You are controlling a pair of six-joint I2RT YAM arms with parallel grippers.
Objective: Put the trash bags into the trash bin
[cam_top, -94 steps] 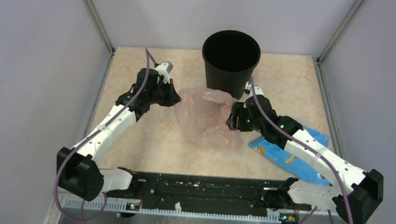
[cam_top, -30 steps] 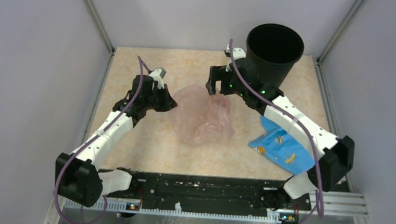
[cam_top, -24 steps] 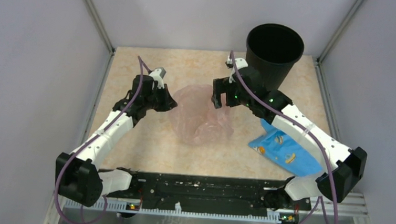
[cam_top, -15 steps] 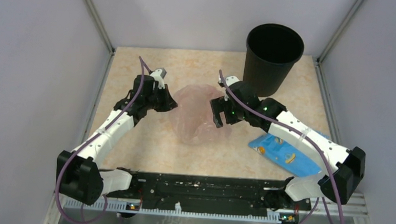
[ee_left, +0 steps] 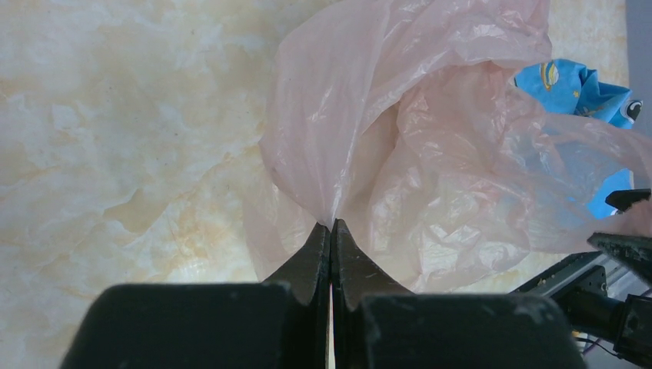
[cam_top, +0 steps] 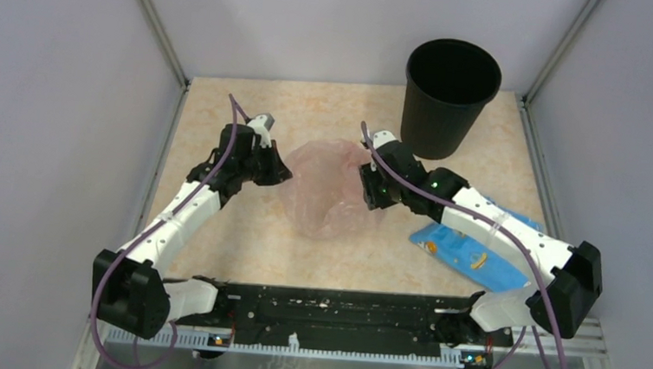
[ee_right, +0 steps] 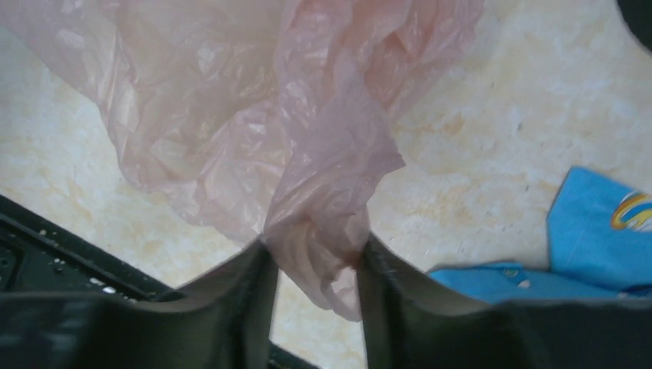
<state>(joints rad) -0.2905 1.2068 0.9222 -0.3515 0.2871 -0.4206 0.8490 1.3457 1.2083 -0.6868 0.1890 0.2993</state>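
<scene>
Spanning the gap between the two arms, the trash bag (cam_top: 327, 193) lies crumpled at the middle of the surface (cam_top: 241, 239), its longer stretch running roughly left to right. The left pincer (cam_top: 282, 171) has its tips pressed together on the bag's left edge, the film fanning out from that pinch in taut pleats. The right pincer (cam_top: 366, 187) sits at the bag's right side with a gathered, twisted fold of film filling the gap between its fingers and touching both, but it is still closing on the bag and not yet clamped. The bag is thin, translucent pale-pink plastic, crinkled and glossy, with no shape of its own; it will likely sag and trail wherever it is not held. The trash bin (cam_top: 449, 93) stands upright at the far right corner of the surface, a round black plastic tub with plain tapered sides and an open mouth wider than its base. It lies beyond and to the right of the bag, well apart from the left pincer and nearer the right arm, so the carry probably runs toward that corner. A flat blue packet (cam_top: 474, 256) lies near the right edge under the right arm, apart from the bag.
</scene>
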